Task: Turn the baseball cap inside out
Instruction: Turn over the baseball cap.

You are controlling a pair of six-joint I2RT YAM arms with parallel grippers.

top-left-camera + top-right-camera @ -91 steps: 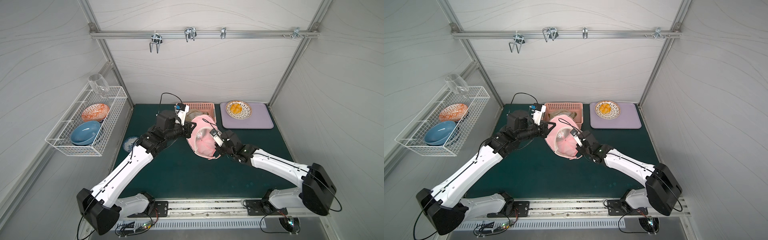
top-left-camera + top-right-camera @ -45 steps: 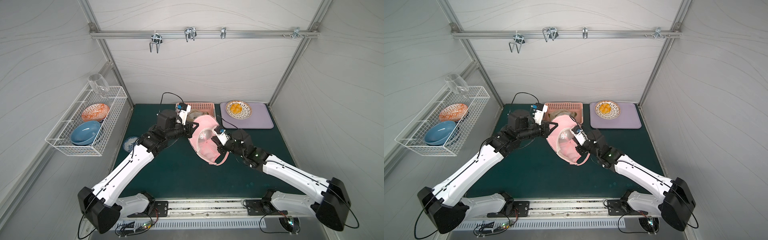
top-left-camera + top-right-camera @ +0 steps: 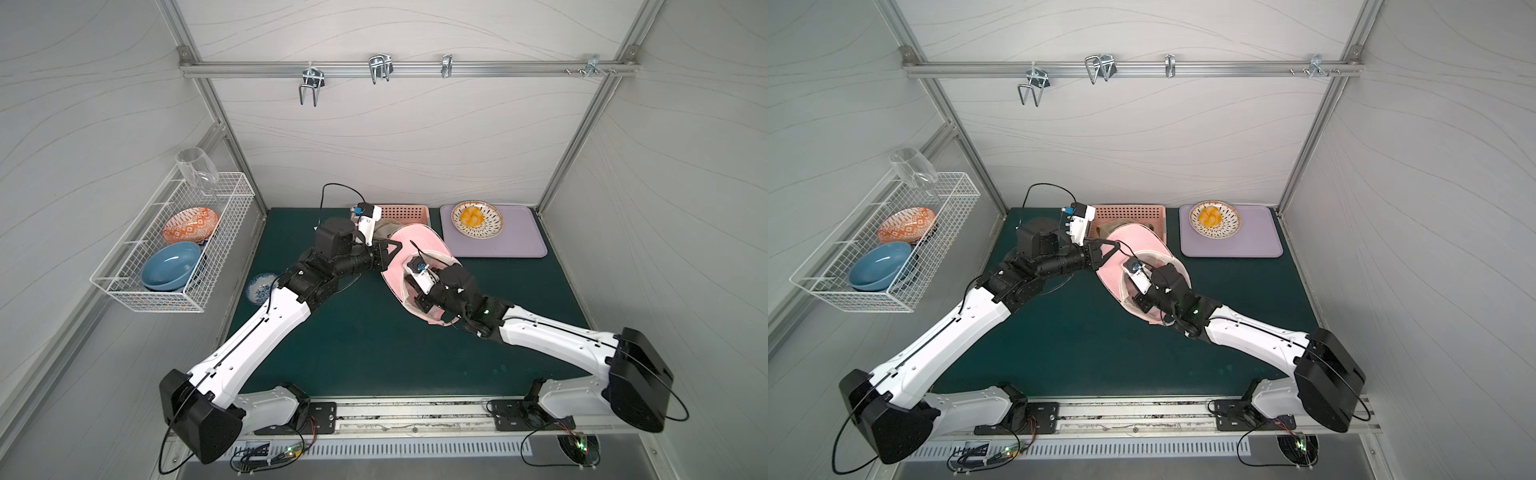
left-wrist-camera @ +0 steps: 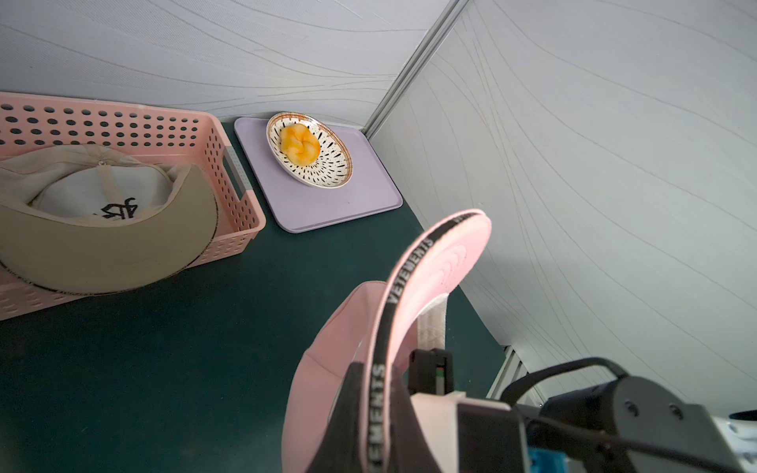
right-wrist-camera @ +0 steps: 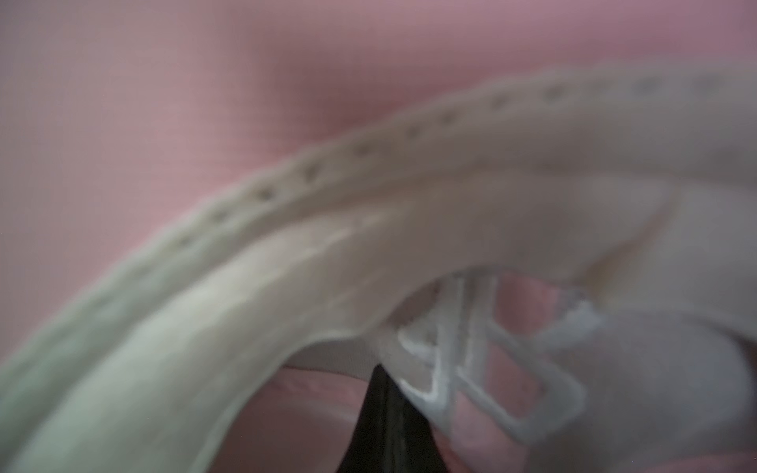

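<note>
- Worktop (image 3: 374,353): the front half, between the two arm bases, lies bare and open.
- Middle: left arm (image 3: 266,332) and right arm (image 3: 552,336) meet at the cap (image 3: 419,247) and bar the way across.
- Back edge: the basket (image 3: 409,212) stands just behind the cap, with little room between them.
- Back right corner: a tray (image 3: 519,245) bearing a plate (image 3: 478,219); the strip in front of it along the right edge is free.
- Left edge: a small dish (image 3: 259,286) lies just beside the left arm.
- Left wall: a wire rack (image 3: 153,297) juts out above the left edge.
- Back wall: hooks (image 3: 309,85) hang high overhead.
</note>
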